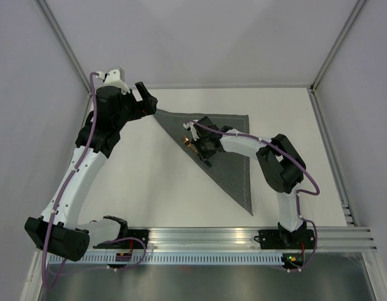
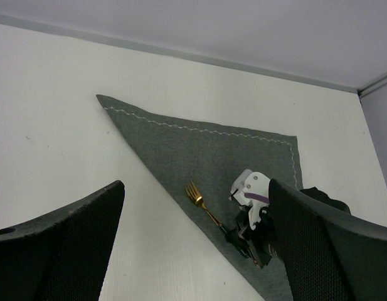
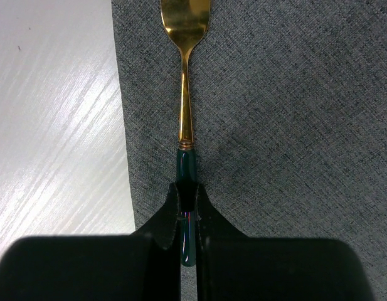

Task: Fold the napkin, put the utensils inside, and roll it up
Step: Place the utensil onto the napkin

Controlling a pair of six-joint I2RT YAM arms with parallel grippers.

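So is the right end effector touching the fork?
Touching. The right wrist view shows the right end effector shut on the dark handle of the fork, which lies on the napkin.

fork [image 3: 185,94] on napkin [image 1: 227,135], along its diagonal edge; napkin on table [image 1: 149,188]

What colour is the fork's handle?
The fork has a dark green, nearly black handle below a gold stem. The right wrist view shows it best.

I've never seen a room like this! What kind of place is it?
Probably a robot testing booth, not a kitchen. Blank walls box in a white table, two robot arms are bolted to a metal rail, and there is a napkin with one fork on it.
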